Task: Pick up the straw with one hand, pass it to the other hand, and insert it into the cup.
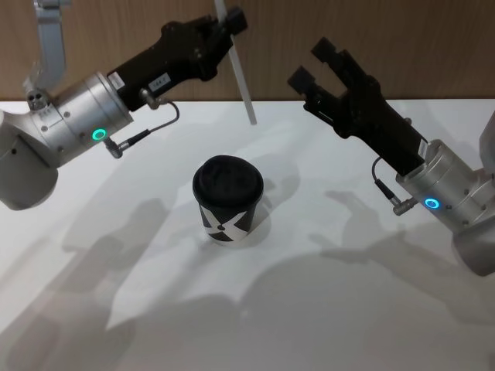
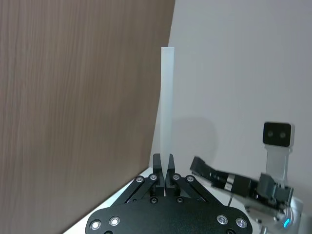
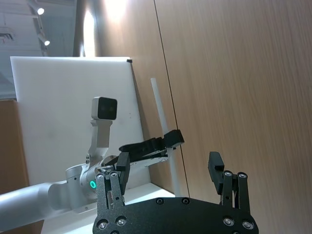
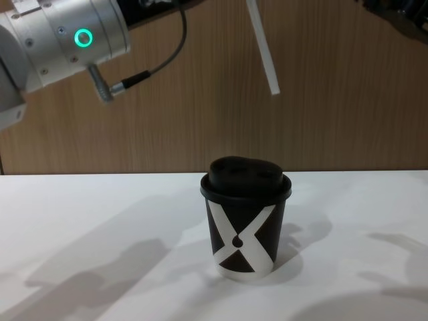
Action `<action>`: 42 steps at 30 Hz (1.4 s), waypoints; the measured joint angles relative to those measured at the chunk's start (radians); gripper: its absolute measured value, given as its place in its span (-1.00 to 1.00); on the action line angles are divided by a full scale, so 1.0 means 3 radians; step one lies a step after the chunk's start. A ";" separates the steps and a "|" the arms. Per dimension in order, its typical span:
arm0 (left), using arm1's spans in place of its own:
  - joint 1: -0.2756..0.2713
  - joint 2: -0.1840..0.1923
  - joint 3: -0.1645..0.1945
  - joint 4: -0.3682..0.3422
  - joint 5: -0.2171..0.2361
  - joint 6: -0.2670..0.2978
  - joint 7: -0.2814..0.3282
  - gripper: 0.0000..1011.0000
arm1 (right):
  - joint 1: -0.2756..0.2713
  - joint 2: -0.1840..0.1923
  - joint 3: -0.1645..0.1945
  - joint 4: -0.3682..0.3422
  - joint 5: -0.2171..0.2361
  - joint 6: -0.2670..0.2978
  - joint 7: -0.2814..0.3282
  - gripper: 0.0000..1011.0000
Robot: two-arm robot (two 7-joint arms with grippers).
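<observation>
Straw [image 1: 238, 66] held in air by left gripper [image 1: 226, 25], fingers clamped on it near its middle; tube hangs tilted, lower end pointing down toward the table [image 1: 325, 309], above and behind the cup [image 1: 227, 201].

Head view: both arms raised over the white table, left gripper from the left, right gripper [image 1: 319, 66] from the right, cup upright between and below them. Straw tip ends clear of the cup lid — no contact. Right gripper sits just right of the straw, jaws spread wide, nothing between them.

Chest view: cup [image 4: 246, 224] from the side, white X on its wall, domed black lid seated. Lower part of straw [image 4: 263, 47] visible high above the lid, slanting down to the right, tip well above and slightly right of lid centre. Left arm's silver wrist with green ring at upper left.

Left wrist view: fingers closed tight on the straw [image 2: 165, 124] near its middle, tube running straight out from the left gripper [image 2: 163, 168] along the wood wall [image 2: 73, 107]; right gripper [image 2: 202, 165] farther off.

Right wrist view: right gripper [image 3: 168, 168] with fingers apart; beyond them the left gripper [image 3: 170, 141] gripping the straw [image 3: 165, 126] — straw lies near the gap, not within it.
</observation>
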 joint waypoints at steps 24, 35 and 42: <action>0.0188 0.0199 0.0070 -0.0222 0.0222 0.0101 -0.0011 -0.98 | 0.0000 0.0000 0.0000 0.0000 0.0000 0.0000 0.0000 0.98; 0.0211 0.0217 0.0080 -0.0257 0.0291 0.0144 0.0001 -0.98 | 0.0000 0.0000 0.0000 0.0000 0.0000 0.0000 0.0000 0.98; 0.0216 0.0211 0.0090 -0.0255 0.0338 0.0161 0.0003 -0.98 | 0.0000 0.0000 0.0000 0.0000 0.0000 0.0000 0.0000 0.98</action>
